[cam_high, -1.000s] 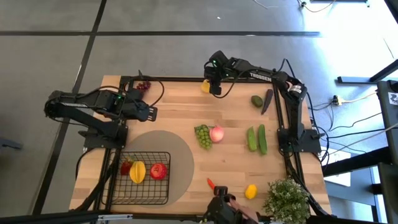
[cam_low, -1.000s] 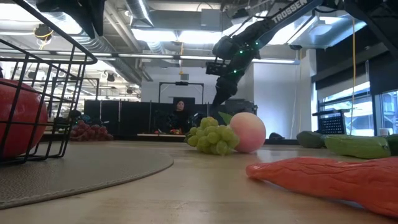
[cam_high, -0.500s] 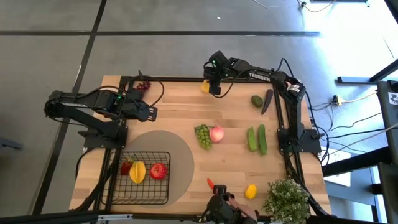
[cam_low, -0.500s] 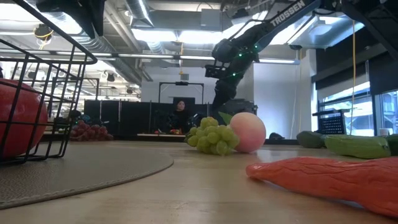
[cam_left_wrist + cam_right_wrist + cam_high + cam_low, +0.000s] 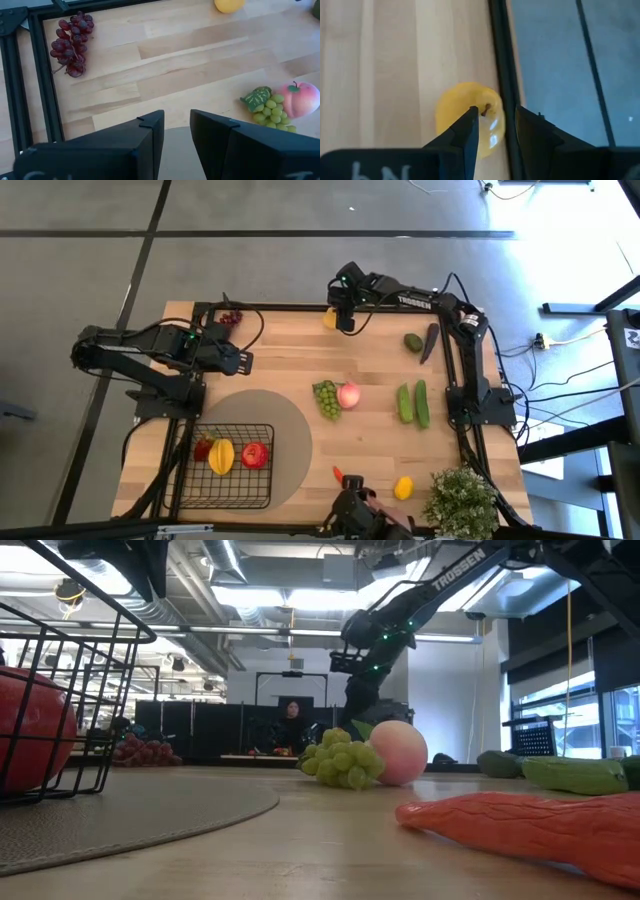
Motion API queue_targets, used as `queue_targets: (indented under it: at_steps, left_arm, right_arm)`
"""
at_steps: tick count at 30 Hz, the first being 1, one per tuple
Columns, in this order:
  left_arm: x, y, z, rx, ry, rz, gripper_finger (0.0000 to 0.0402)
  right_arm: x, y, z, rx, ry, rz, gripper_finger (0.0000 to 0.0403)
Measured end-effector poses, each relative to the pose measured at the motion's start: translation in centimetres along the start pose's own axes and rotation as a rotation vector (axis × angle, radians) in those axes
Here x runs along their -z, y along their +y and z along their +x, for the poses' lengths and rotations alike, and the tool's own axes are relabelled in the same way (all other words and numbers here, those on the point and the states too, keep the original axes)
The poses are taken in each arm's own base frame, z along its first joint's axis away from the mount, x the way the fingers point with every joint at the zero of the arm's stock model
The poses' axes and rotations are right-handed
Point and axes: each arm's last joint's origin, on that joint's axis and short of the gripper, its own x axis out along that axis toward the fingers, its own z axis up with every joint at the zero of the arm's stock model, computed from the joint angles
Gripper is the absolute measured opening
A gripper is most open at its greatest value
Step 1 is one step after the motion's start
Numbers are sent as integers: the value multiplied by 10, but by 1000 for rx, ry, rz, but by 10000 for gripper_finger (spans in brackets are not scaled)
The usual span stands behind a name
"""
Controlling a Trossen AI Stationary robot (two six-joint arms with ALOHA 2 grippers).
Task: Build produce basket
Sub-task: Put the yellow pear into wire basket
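Wood table (image 5: 290, 370), far edge — yellow fruit (image 5: 330, 318) sits against the frame, directly under right gripper (image 5: 492, 127), fingers apart above it, not clamped. Basket (image 5: 232, 465) at the near-left corner, well apart.

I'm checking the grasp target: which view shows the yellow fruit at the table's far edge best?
The right wrist view: the yellow fruit is near its centre, stem visible, just beyond the right tool. The high view shows it small, the left wrist view only partly, the low view not at all.
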Motion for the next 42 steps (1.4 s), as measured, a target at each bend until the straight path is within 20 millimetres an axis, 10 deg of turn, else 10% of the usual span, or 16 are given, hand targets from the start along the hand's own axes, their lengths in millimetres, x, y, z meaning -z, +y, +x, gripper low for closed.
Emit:
queue_targets:
  at_steps: [22,42]
  left_arm:
    - [0,0,0,0,0,0,84]
    - [0,0,0,1,1,-1,84]
  right_arm:
    - [2,1,6,-10,4,3,5]
    - [2,1,6,-3,9,7,34]
